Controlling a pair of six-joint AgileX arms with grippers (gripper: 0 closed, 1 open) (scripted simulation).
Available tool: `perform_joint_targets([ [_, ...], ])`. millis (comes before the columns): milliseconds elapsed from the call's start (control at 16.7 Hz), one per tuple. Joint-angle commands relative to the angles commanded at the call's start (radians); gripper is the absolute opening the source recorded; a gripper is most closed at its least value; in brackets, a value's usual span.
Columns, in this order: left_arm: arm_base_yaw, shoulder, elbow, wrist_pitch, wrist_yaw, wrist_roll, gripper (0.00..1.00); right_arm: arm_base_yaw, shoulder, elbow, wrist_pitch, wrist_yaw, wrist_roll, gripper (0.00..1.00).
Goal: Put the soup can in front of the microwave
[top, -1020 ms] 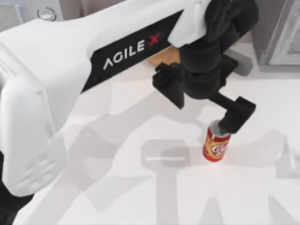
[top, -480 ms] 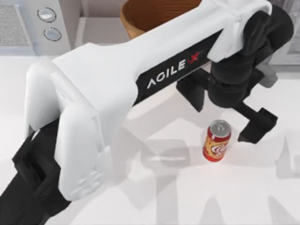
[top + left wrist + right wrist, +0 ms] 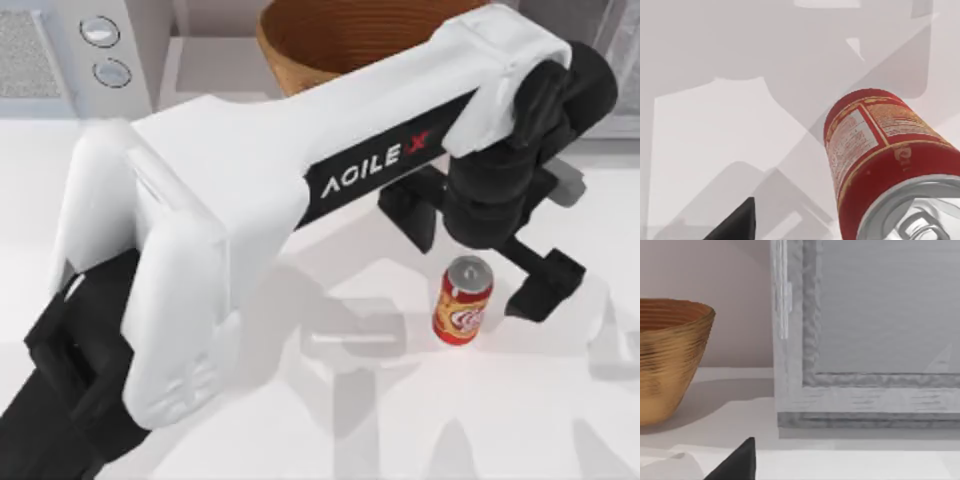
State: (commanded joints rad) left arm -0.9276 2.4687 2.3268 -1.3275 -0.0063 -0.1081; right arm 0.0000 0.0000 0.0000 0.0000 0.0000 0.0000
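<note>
- Jaws of your left gripper are standing apart, with nothing clamped between them; one black finger is hanging just to the 3 o'clock side of the soup can, and the other is sitting at about 11 o'clock from it, partly behind the wrist.
- You are seeing the soup can standing upright on the white table, right of the top view's centre, silver top facing up and the white medallion facing the 6 o'clock edge.
- Neither finger is touching the can in the top view; the can is resting on the table by itself.
- In the left wrist view, the soup can is appearing close to the camera, with its label and silver lid in sight, and a black fingertip is showing apart from it.
- You are finding the microwave at the 10 o'clock corner of the top view, its two round knobs facing the table; the can is lying well apart from it, toward 4 o'clock.
- A woven basket is sitting at 12 o'clock, partly covered by your left arm.
- Your right wrist view is facing the basket and a grey box with a pale-framed door; you cannot tell how your right gripper's jaws are standing.
</note>
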Motion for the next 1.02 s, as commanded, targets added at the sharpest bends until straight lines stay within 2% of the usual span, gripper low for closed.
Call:
perform_joint_targets([
  [180, -0.001, 0.004, -0.098, 0.102, 0.000, 0.000, 1.00, 0.000, 0.000, 0.000, 0.000, 0.000, 0.000, 1.00],
  [480, -0.001, 0.005, -0.117, 0.121, 0.000, -0.001, 1.00, 0.000, 0.000, 0.000, 0.000, 0.000, 0.000, 1.00],
  [1020, -0.001, 0.005, -0.117, 0.121, 0.000, -0.001, 0.32, 0.000, 0.000, 0.000, 0.000, 0.000, 0.000, 1.00],
])
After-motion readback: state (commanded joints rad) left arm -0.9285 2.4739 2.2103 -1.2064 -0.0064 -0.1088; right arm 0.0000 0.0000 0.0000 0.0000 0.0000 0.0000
